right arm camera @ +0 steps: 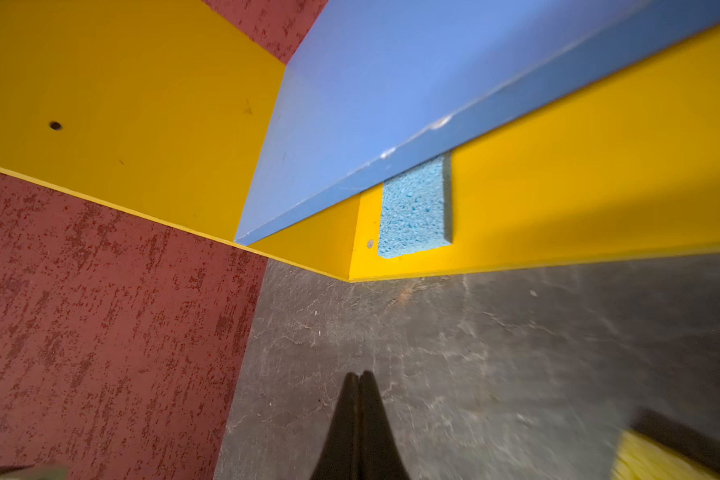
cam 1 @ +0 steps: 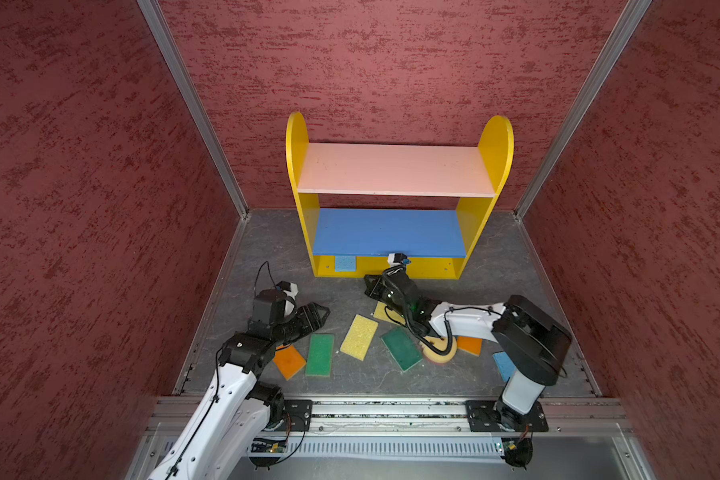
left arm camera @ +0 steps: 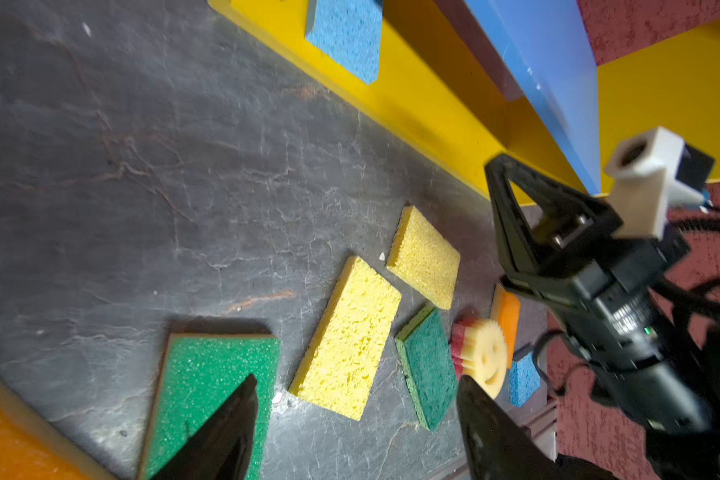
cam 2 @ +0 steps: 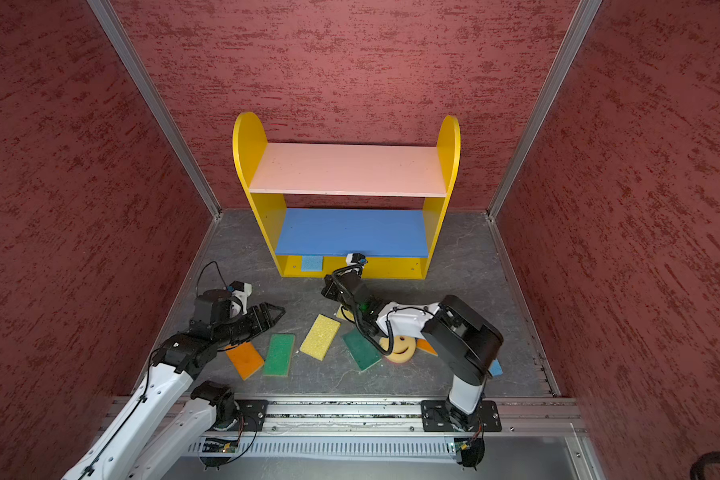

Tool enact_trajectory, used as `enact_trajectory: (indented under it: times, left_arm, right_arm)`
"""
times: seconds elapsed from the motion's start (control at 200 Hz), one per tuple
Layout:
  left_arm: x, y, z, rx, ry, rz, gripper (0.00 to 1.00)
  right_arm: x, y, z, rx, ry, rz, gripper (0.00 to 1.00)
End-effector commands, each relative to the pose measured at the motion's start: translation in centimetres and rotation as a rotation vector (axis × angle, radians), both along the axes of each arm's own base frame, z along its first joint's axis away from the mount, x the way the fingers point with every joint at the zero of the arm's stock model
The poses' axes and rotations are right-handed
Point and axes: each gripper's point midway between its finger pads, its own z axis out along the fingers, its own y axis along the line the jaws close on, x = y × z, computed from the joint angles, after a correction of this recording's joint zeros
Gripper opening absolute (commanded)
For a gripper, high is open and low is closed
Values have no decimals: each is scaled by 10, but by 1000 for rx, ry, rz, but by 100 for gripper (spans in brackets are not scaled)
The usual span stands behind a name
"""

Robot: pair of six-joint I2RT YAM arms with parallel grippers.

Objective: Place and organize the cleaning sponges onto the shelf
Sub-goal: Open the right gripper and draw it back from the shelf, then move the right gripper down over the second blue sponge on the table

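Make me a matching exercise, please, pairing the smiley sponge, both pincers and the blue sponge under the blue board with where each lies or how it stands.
Column one:
1. smiley sponge
2. left pincer
3. right pincer
4. blue sponge under the blue board

Column two:
a. shut, holding nothing
b. on the yellow base of the shelf
c. open
d. on the floor, beside a green sponge

Pairs: 1-d, 2-c, 3-a, 4-b.

Pink board [cam 1: 391,168] and blue board [cam 1: 387,230] stand open; loose sponges [cam 1: 359,336] clutter the floor [cam 1: 275,249] before the shelf [cam 1: 470,224].
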Motion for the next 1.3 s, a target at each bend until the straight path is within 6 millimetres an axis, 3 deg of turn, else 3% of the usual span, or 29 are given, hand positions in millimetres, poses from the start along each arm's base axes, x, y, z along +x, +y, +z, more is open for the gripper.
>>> enact_trajectory:
  times: [0.0, 0.125, 0.271, 0.356, 0.376, 0.471, 0.651, 0.787, 0.832, 0.852, 0.867, 1.037, 1.292]
  left_arm:
    - [11, 16, 13, 71, -33, 57, 79]
    - [23, 24, 23, 78, -54, 102, 82]
    - [37, 31, 31, 57, -70, 149, 87]
    - [44, 35, 34, 51, -76, 173, 94]
    - [46, 36, 35, 50, -77, 175, 100]
    - [50, 39, 41, 48, -84, 184, 100]
    - [50, 49, 51, 88, -106, 204, 100]
    - [46, 50, 52, 78, -105, 206, 99]
    - [45, 51, 48, 81, -103, 208, 100]
    - [45, 52, 46, 81, -99, 212, 99]
    - [45, 52, 44, 80, -97, 213, 100]
    - [45, 48, 34, 48, -73, 205, 99]
    - [50, 46, 28, 40, -63, 192, 99]
  right_arm:
    - [-22, -57, -25, -176, 84, -119, 0]
    - [-49, -113, -25, -242, 105, -217, 10]
    - [-73, -165, -30, -285, 131, -310, 25]
    - [-83, -184, -35, -300, 148, -332, 34]
    - [-85, -188, -37, -305, 154, -336, 37]
    - [-95, -205, -46, -336, 199, -366, 48]
    - [-109, -234, -68, -396, 312, -427, 60]
    - [-126, -270, -88, -421, 425, -567, 73]
    - [-128, -279, -91, -410, 444, -605, 79]
    - [-129, -283, -92, -405, 448, -620, 95]
    - [-129, -286, -92, -401, 450, -631, 98]
    - [-137, -323, -97, -371, 471, -777, 99]
    - [-149, -370, -69, -359, 406, -972, 99]
